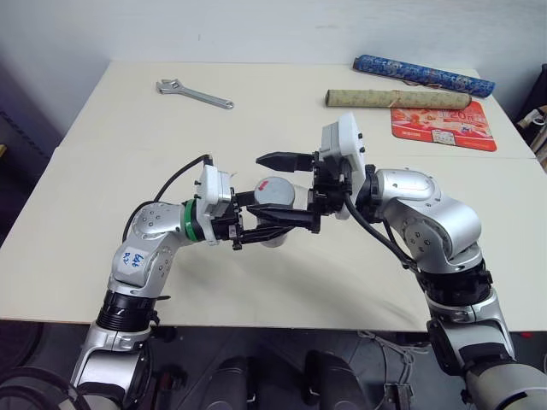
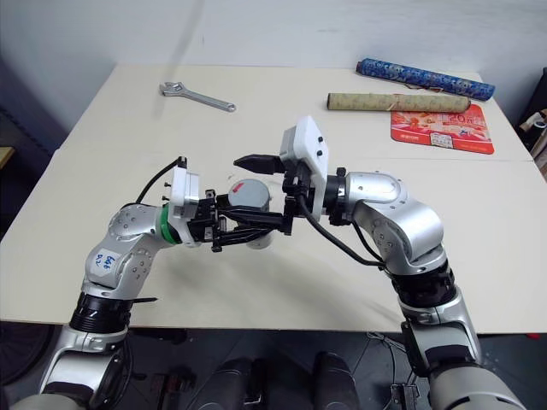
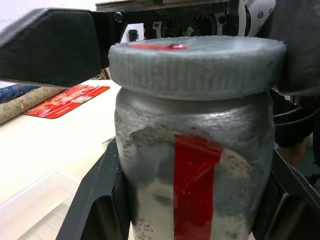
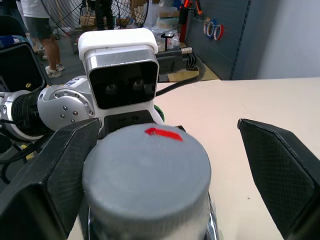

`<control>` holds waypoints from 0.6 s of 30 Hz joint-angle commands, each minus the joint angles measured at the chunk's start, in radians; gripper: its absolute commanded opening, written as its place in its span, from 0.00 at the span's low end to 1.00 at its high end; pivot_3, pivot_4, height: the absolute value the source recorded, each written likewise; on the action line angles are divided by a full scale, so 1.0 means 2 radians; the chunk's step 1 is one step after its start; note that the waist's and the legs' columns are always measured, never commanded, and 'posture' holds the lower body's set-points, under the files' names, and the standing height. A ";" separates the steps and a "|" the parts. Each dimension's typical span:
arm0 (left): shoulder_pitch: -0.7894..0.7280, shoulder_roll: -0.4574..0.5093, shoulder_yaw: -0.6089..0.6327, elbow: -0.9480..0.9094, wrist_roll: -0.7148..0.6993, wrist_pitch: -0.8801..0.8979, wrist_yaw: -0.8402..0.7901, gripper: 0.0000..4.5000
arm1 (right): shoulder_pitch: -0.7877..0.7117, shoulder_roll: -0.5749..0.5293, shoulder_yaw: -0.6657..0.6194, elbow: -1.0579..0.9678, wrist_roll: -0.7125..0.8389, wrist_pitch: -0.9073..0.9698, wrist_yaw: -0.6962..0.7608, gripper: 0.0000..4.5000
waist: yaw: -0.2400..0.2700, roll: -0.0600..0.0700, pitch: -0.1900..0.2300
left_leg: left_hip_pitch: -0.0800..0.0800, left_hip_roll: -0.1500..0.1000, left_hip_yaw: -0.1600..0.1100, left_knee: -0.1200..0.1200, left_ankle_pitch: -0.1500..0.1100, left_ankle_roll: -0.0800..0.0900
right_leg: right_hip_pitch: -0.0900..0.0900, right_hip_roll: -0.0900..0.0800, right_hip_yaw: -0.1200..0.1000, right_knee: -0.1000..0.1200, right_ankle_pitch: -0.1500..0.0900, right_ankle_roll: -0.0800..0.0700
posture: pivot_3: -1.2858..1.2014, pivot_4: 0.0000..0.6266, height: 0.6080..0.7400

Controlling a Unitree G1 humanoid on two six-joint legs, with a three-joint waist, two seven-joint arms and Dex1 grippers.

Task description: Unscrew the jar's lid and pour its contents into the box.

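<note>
Left claw (image 1: 256,224) clamped on jar (image 3: 192,165); right claw (image 4: 165,180) wide apart astride lid (image 4: 146,170).

You have the jar (image 1: 275,213) held above the table's (image 1: 282,128) near middle, lid (image 1: 276,190) on top, left gripper (image 1: 256,224) to its left and right gripper (image 1: 286,192) to its right, one finger behind the lid, one in front. The wrench (image 1: 193,94) lies far back left; two rolled tubes (image 1: 397,99) and the mat (image 1: 444,121) lie far back right, the mat nearer you than the tubes
</note>
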 commanded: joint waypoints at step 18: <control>0.003 -0.002 0.003 -0.015 -0.004 -0.005 0.000 0.52 | -0.027 -0.002 -0.003 -0.030 0.035 0.027 0.015 0.99 | -0.001 0.000 0.000 | 0.000 0.000 0.000 0.000 0.000 0.000 | 0.000 0.000 0.000 0.000 0.000 0.000 | 0.52 0.24 1.00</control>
